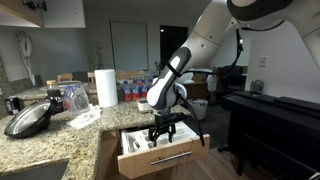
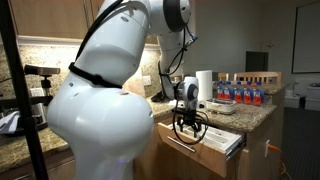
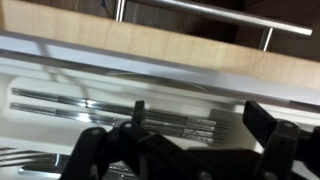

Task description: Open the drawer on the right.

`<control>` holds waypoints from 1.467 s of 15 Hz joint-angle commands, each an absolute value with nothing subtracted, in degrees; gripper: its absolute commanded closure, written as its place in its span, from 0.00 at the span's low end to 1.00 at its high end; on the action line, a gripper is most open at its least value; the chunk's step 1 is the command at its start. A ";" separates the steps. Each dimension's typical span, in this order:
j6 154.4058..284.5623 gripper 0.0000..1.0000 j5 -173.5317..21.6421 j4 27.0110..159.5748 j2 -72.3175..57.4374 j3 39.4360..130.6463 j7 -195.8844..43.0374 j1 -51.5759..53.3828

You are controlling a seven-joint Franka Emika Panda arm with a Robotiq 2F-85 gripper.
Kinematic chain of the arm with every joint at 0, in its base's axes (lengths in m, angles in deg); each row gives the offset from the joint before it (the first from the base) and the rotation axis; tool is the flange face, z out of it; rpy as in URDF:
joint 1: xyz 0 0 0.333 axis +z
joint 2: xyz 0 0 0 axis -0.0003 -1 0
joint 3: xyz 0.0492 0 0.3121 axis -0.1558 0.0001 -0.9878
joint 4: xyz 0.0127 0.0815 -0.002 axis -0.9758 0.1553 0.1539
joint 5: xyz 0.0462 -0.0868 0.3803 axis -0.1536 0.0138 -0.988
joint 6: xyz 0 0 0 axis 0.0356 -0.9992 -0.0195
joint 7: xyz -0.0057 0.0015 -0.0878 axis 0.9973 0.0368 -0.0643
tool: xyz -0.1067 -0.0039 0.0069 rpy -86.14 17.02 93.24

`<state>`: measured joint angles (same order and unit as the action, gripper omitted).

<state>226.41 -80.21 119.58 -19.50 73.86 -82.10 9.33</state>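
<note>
Under the speckled granite worktop (image 1: 70,140), the drawer (image 1: 150,158) stands pulled partway out into the room, so I judge the opening only partly done. My pincer (image 1: 166,131) hangs pointing straight down, just above the open tray and behind the front panel. It is not touching the handle (image 3: 220,13). Its black fingers (image 3: 265,122) are spread with nothing between them, so released. I read that pose as deliberate clearance from the bar, but that's a guess. The drawer front is smooth light tan wood, flat, wide and shallow. The handle is a long thin silver bar on two posts. Inside is white, with a divided tray keeping shiny metal cutlery (image 3: 110,105) lying lengthwise in rows. A white paper towel roll (image 1: 106,87) stands upright on the worktop, well apart from the drawer.
</note>
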 commanded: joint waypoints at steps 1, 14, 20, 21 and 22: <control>226.47 0.00 -81.81 118.42 -20.94 73.10 -78.92 8.87; 231.76 0.00 -82.78 130.33 -14.76 71.39 -82.91 12.08; 233.59 0.00 -83.74 134.10 -12.84 70.35 -83.24 12.69; 233.82 0.00 -83.84 134.54 -12.59 70.26 -83.30 12.82; 234.07 0.00 -83.86 134.88 -12.47 70.21 -83.28 12.91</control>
<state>231.55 -81.54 131.21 -13.70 71.15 -82.37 12.22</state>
